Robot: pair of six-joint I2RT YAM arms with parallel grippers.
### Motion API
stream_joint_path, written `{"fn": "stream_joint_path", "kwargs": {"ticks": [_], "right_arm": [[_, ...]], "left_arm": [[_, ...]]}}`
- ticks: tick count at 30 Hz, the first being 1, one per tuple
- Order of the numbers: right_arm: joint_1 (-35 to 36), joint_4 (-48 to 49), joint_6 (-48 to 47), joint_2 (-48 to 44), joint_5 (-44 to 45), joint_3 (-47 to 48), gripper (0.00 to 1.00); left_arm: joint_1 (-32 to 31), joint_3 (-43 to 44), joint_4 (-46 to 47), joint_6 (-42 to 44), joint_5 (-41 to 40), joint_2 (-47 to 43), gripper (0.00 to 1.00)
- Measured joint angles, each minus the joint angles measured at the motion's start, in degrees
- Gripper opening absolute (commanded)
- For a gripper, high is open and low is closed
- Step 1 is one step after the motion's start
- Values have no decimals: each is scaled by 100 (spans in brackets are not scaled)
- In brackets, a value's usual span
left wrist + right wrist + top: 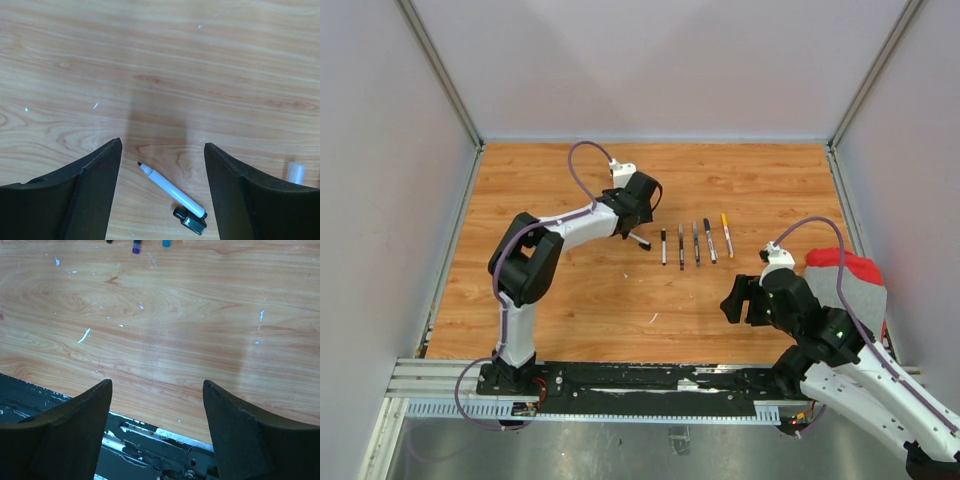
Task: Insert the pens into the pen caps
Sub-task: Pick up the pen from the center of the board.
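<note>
White cylinder (296,172) partly hidden, identity unclear; pen ends (136,246) cropped at top edge.

Near side of the pen row (696,243), bare wood (620,300) runs to the rail (650,385), crossed by the right gripper (157,390). Left of the row, the left gripper (162,150) straddles a loose pen (172,187) and cap (190,222), jaws wide. Right of the row a cloth (848,285) lies in the way; beyond the row the wood is free to the back wall (650,70).

place: lab test cell | white panel walls (660,60), mounting rail (650,380), wooden tabletop (600,300)
</note>
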Motion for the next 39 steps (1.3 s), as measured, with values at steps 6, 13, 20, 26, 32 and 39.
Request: {"fn": "stream_joint_path", "kwargs": {"ticks": [6, 13, 20, 26, 32, 39], "right_arm": [[0, -4, 4, -37, 0, -33, 74], [0, -4, 22, -52, 0, -66, 74], [0, -13, 26, -125, 2, -87, 74], [0, -33, 39, -164, 2, -96, 74], [0, -46, 52, -179, 0, -107, 75], [0, -48, 61, -186, 2, -118, 75]], "left_arm": [[-68, -2, -293, -286, 0, 170, 71], [-153, 0, -498, -608, -4, 278, 70], [-192, 22, -649, -831, -35, 424, 67], [-286, 22, -713, -992, -74, 424, 66], [-457, 9, -728, -1097, -140, 424, 66], [-597, 9, -734, -1193, -144, 424, 61]]}}
